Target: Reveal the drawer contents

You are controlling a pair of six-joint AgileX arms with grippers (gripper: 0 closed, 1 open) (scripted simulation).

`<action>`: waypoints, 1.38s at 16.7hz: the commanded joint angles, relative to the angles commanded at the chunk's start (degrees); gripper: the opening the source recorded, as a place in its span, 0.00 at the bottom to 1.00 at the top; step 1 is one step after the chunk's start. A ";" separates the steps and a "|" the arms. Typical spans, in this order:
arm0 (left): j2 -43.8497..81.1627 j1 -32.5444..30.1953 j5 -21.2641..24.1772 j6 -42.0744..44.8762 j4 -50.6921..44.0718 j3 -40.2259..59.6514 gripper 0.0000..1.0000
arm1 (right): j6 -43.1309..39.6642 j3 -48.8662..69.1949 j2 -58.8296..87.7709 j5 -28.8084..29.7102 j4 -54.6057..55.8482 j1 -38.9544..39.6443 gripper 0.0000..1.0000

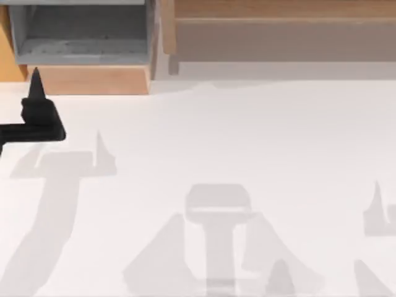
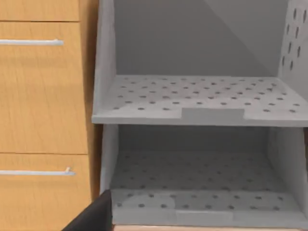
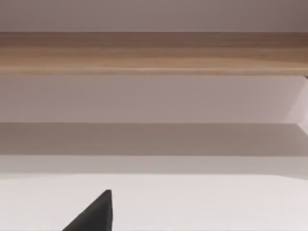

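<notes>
The drawer (image 1: 278,40) lies along the table's far edge at the far left, partly cut off, with an orange-brown wooden front and a metal bar handle. The right wrist view faces a wooden board (image 3: 154,53) and the pale grey face below it. My left gripper (image 1: 35,79) is at the far left, pointing at the light tan front of a grey-lined box (image 1: 86,79), close to the drawer. A black tip of the left gripper (image 2: 94,216) shows before the box's grey shelves. The right gripper (image 3: 94,214) shows as a black tip over the white table, short of the wooden board.
The grey-lined box has two perforated shelves (image 2: 202,96). Beside it stands an orange-brown cabinet face (image 2: 43,96) with two metal bar handles (image 2: 31,42). The white table (image 1: 216,142) stretches wide in front, crossed by soft grey arm shadows.
</notes>
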 joint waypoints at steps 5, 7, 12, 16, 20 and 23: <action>20.09 -7.64 -7.24 0.30 12.08 6.82 1.00 | 0.00 0.00 0.00 0.00 0.00 0.00 1.00; 24.62 -9.42 -9.01 0.40 15.01 8.50 1.00 | 0.00 0.00 0.00 0.00 0.00 0.00 1.00; 26.79 -10.30 -9.91 0.47 16.50 9.36 1.00 | 0.00 0.00 0.00 0.00 0.00 0.00 1.00; 28.38 -8.22 -8.51 2.36 17.13 10.29 1.00 | 0.00 0.00 0.00 0.00 0.00 0.00 1.00; 37.14 1.75 -1.54 13.19 20.62 15.99 1.00 | 0.00 0.00 0.00 0.00 0.00 0.00 1.00; 46.73 12.31 6.59 27.49 24.18 22.02 1.00 | 0.00 0.00 0.00 0.00 0.00 0.00 1.00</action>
